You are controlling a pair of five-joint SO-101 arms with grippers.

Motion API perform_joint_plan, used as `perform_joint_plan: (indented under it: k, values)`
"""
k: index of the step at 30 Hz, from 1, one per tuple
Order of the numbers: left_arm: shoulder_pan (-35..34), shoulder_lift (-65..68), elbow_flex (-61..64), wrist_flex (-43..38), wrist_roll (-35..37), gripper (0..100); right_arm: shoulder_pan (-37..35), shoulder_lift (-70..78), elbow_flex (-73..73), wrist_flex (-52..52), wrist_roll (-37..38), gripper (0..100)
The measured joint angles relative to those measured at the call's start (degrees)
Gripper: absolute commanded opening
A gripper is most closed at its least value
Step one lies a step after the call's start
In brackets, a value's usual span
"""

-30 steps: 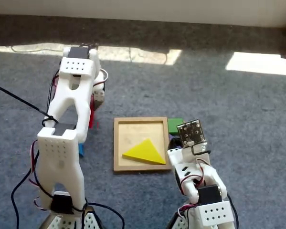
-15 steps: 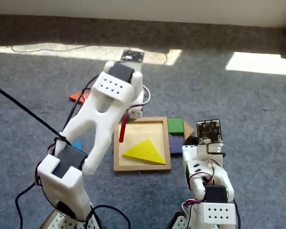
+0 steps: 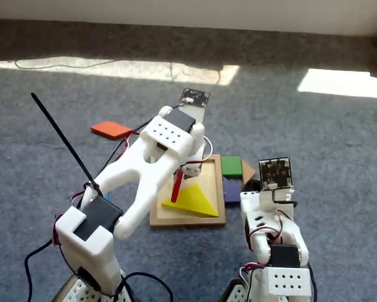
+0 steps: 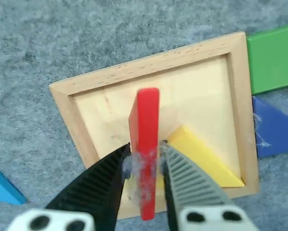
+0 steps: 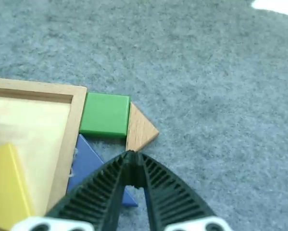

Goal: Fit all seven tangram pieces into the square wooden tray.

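Observation:
The square wooden tray [image 3: 155,189] [image 4: 64,94] lies on the carpet with a yellow triangle [image 3: 191,200] [image 4: 201,156] inside. My left gripper [image 4: 144,149] [image 3: 180,178] hangs over the tray, shut on a red piece [image 4: 146,130] [image 3: 177,185] held on edge. Beside the tray lie a green square [image 3: 231,167] [image 5: 105,115], a blue triangle [image 5: 88,163] [image 4: 273,127] and a plain wooden triangle [image 5: 140,130]. My right gripper [image 5: 133,161] [image 3: 264,189] is shut and empty above the blue triangle. An orange piece [image 3: 111,130] rests far left. A light blue piece [image 4: 4,187] lies outside the tray.
Grey carpet [image 3: 326,163] surrounds the tray. A black cable tie [image 3: 62,141] sticks up from the left arm. Sunlit patches [image 3: 339,83] fall at the far side. The right arm's base [image 3: 279,280] stands at the near edge.
The left arm swung right from the carpet's left side, carrying the red piece over the tray. The right gripper pulled back slightly from the tray's corner, then stayed still.

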Motion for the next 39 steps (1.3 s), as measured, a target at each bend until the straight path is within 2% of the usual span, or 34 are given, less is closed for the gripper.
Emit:
perform_joint_plan:
  k: [6, 16, 24, 30, 35, 39]
  values:
    - [-3.3, 0.0, 0.1, 2.7, 2.5, 24, -0.1, 0.0, 0.0, 0.0, 0.0, 0.9]
    - [-10.1, 0.0, 0.1, 4.0, 2.5, 24, -1.1, 0.0, 0.0, 0.0, 0.0, 0.9]
    - [-10.4, 0.0, 0.1, 5.4, 2.5, 23, -1.1, 0.0, 0.0, 0.0, 0.0, 0.9]
    - [-11.8, -4.5, -0.5, 7.4, 2.3, 13, -1.2, 0.2, -0.4, 0.8, 0.0, 1.0]
    - [-15.1, -16.2, 2.1, 7.8, -0.7, 8, -1.6, 0.4, -9.3, 11.1, 0.0, 2.6]
    - [-19.3, -24.4, 7.0, 5.8, -1.7, 4, -6.7, 2.5, -17.2, 17.6, 0.0, 3.0]
